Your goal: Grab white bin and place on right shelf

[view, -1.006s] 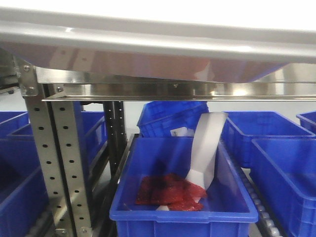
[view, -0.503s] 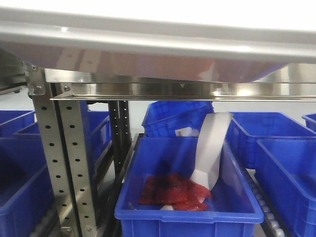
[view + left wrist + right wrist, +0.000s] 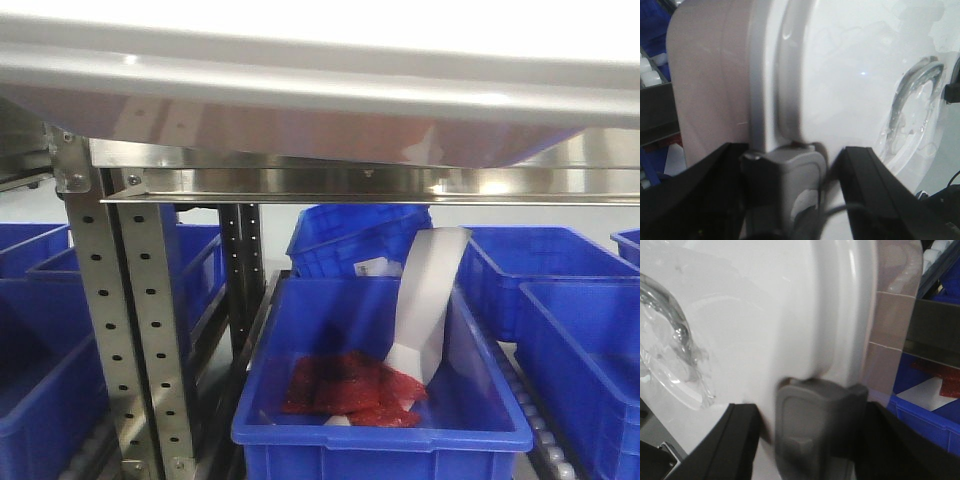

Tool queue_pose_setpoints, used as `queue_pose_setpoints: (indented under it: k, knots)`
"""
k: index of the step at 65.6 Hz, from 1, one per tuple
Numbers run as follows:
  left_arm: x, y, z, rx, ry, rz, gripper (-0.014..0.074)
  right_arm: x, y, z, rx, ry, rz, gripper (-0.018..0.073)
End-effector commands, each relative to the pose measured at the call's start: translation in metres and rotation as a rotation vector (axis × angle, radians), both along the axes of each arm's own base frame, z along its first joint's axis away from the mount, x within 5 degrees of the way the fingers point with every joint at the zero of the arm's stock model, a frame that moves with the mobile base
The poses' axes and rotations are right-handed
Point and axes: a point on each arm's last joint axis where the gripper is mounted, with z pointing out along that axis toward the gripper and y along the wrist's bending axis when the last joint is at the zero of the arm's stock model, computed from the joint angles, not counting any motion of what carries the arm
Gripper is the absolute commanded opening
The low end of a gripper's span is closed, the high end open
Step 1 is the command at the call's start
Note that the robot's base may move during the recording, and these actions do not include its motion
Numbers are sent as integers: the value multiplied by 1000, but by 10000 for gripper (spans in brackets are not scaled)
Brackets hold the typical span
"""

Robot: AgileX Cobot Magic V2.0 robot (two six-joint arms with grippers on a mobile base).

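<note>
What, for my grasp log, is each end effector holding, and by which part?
The white bin: left end effector and right end effector each clamp its rim.

Blue bins [image 3: 380,440] crowd roller racks [image 3: 545,452] around perforated steel uprights [image 3: 130,330] at 8 o'clock, a pale wall [image 3: 530,215] beyond.
</note>
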Motion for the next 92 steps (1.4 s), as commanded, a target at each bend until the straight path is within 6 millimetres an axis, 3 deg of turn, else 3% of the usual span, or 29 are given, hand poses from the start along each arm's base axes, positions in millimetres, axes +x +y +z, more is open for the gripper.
queue_pose_setpoints:
  k: [1, 63, 92]
  knots:
    - [-22, -15, 20, -156, 8, -211, 241, -11, 12, 24, 180, -57, 120, 361]
    - [-23, -17, 27, -238, -2, -218, 241, -11, 13, 28, 225, -71, 117, 361]
    - [-5, -14, 18, -181, 26, -162, 242, -6, 11, 34, 291, -108, 60, 361]
